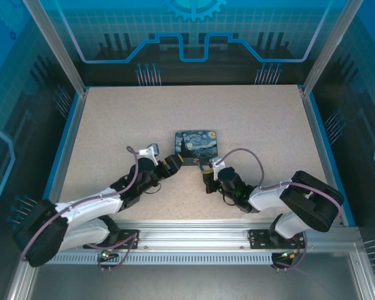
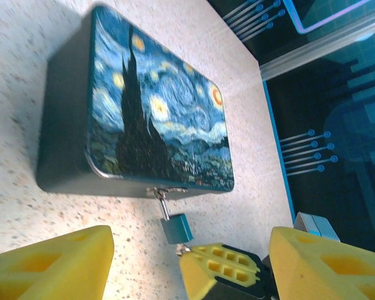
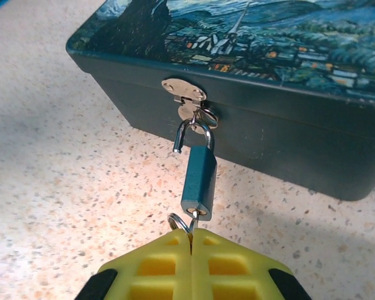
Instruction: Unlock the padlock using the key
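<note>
The padlock (image 3: 199, 178), a small bluish body on a thin silvery shackle, hangs from the hasp (image 3: 183, 90) on the front of the starry-night tin (image 3: 269, 125). The shackle's left leg stands free of the body. The key (image 3: 192, 220) is in the keyhole at the padlock's bottom, its ring beside it. My right gripper (image 3: 191, 234) is shut on the key. In the left wrist view the padlock (image 2: 176, 227) lies between the yellow fingers (image 2: 56, 262) of my open left gripper (image 2: 190, 250); it holds nothing. From above, both grippers (image 1: 175, 162) (image 1: 206, 172) meet at the tin's near edge.
The tin (image 1: 197, 144) sits mid-table on the speckled surface. Blue rails (image 1: 62, 144) and dark, blue-patterned walls border the table. The two arms converge closely in front of the tin, with open tabletop behind it and to both sides.
</note>
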You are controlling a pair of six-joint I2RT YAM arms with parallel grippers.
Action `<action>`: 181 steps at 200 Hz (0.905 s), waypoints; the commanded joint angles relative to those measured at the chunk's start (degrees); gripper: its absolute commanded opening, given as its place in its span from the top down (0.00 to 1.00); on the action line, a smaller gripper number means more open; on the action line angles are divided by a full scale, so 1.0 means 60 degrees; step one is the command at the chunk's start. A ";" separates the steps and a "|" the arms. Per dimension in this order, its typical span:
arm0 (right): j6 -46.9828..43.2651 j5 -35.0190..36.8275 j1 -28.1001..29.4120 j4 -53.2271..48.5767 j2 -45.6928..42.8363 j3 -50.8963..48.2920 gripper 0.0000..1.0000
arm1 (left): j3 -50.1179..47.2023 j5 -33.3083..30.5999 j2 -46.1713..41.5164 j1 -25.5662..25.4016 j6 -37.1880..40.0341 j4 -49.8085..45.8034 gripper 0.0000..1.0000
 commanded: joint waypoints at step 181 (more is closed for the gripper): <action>0.3155 -0.3409 -0.2080 -0.1129 0.0233 -0.0215 0.85 | 0.0931 0.0623 -0.0791 0.1607 0.2025 -0.2770 0.15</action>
